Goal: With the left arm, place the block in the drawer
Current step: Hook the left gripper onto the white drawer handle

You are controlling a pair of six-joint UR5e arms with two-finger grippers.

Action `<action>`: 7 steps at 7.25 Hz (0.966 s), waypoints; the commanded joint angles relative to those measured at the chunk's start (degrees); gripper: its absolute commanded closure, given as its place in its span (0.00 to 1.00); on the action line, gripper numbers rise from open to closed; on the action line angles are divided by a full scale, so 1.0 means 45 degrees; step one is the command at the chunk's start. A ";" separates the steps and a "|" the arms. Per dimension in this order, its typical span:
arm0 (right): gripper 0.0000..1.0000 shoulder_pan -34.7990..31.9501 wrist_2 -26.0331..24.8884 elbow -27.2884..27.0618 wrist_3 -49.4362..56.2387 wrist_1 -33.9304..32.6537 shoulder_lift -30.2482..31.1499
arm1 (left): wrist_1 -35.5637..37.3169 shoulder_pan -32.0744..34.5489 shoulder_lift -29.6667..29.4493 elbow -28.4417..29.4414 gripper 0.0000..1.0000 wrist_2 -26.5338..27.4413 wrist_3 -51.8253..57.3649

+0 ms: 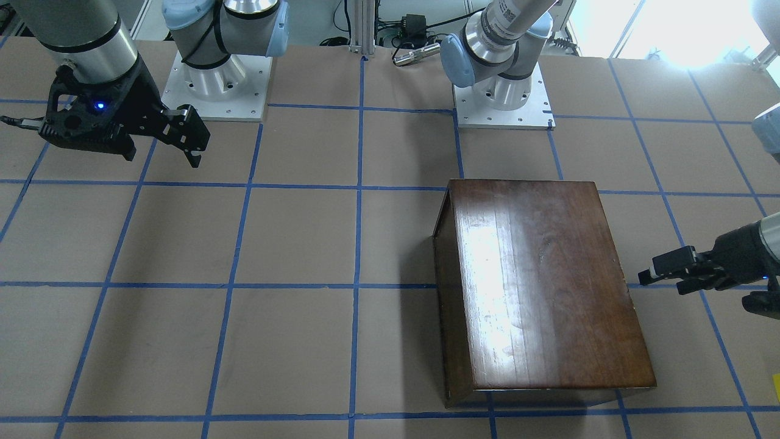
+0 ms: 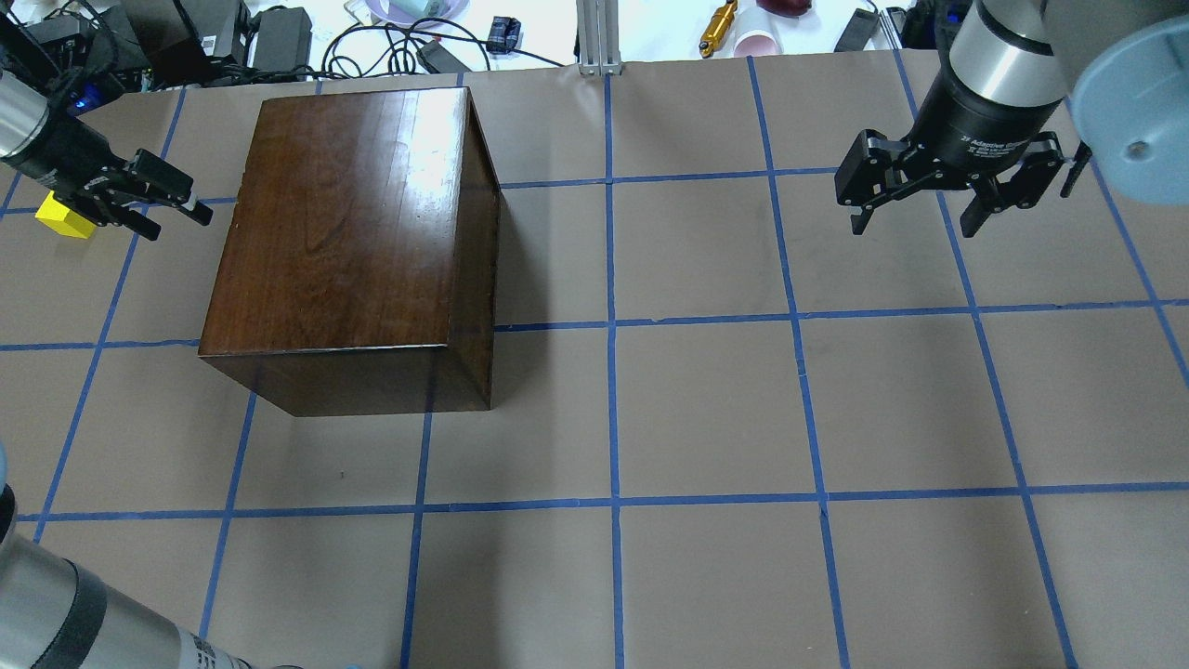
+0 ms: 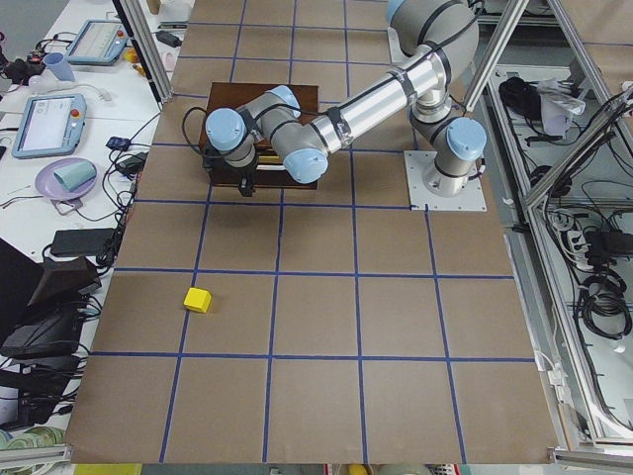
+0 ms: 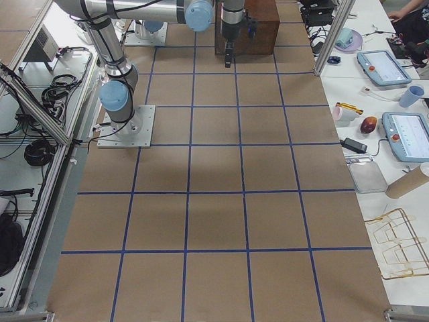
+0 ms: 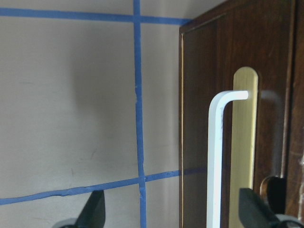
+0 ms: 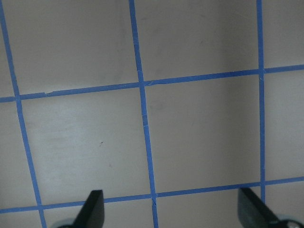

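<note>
**Drawer approach, left arm.** The drawer (image 5: 199, 95) sits shut in the dark box (image 2: 344, 214), its front panel flush and facing the left end of the tabletop (image 2: 706, 409). The left tool (image 2: 176, 209) hangs just beside that panel with its fingers spread wide and nothing between them. In the wrist view the white handle (image 5: 216, 156), mounted on a brass plate (image 5: 247, 142), stands right of the midline between the fingers. The block (image 2: 63, 221) lies on the tabletop further left. The side view shows it well apart from the box, and the tool is not touching it. The right tool (image 2: 915, 228) hangs open over bare tabletop at the far right, out of the way.

The step in hand is judged to be opening the drawer, since the block cannot go in while the drawer is shut.

- Shift the tool sideways until the white bar is centred between the fingers, then advance so the fingers pass either side of the bar.
- Close on the bar, not on the brass plate.
- Pull straight out to the left along the drawer's own line. An angled pull may jam the tray or drag the whole box.
- Draw the tray out far enough to take the block, and keep the pull path clear of the block.
</note>
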State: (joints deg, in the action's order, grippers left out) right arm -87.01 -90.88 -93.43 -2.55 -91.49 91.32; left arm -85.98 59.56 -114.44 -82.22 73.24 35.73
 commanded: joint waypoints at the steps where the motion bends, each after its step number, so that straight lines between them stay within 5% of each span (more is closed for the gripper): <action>1: 0.00 0.0000 0.0000 0.0000 0.0000 0.0000 0.0000 | 0.0045 -0.0012 -0.0153 -0.0302 0.00 -0.0651 0.0184; 7: 0.00 0.0000 0.0000 0.0000 0.0000 0.0000 0.0000 | 0.0336 -0.0012 -0.0719 -0.0615 0.00 -0.0632 0.0106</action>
State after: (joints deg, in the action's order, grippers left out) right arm -87.01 -90.89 -93.43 -2.55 -91.49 91.32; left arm -84.99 59.50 -117.13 -84.98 70.41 36.25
